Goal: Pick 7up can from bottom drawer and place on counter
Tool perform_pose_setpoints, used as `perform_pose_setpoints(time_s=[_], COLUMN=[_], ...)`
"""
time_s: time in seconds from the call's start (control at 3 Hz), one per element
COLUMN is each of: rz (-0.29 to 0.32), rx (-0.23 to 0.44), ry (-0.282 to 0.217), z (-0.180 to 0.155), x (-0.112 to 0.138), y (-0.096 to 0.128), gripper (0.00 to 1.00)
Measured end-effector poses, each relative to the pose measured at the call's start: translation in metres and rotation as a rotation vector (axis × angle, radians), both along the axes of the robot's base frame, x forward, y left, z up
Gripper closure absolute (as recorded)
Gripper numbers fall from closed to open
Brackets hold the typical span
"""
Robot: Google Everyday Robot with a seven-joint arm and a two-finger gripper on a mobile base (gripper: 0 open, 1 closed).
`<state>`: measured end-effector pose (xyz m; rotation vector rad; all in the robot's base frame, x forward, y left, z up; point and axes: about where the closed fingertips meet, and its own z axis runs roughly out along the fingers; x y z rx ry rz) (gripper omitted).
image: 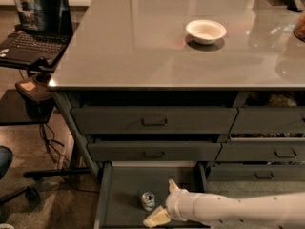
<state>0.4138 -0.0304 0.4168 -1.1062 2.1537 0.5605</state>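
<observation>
White arm (pixel 238 211) horiz., gripper (pixel 165 202) fingers (pixel 156 218) apart beside 7up can (pixel 148 200).

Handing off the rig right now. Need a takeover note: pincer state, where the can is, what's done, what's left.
Pincer: open, low inside the bottom drawer, holding nothing.
7up can: upright on the drawer floor, just left of the pincer, not gripped.
Counter: white bowl on it, no can.
Done: drawer is open, pincer is at the can.
Left: close on the can, lift it out, set it on the counter.
</observation>
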Motion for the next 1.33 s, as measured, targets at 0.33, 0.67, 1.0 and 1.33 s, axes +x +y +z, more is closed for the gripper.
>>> perform_pose_setpoints(time_s=[0.33,0.67,1.0,1.33], rz=[-0.061,-0.076,-0.075,-0.084], rx=[-0.046,-0.047,-0.018,0.053], ry=[-0.020,-0.054,-0.022,0.030], z=[-0.023,-0.022,-0.044,-0.075], x=[0.025,0.045,0.049,0.057], y=[-0.001,0.017,0.013,0.016], gripper=[0.00,0.00,0.00,0.00])
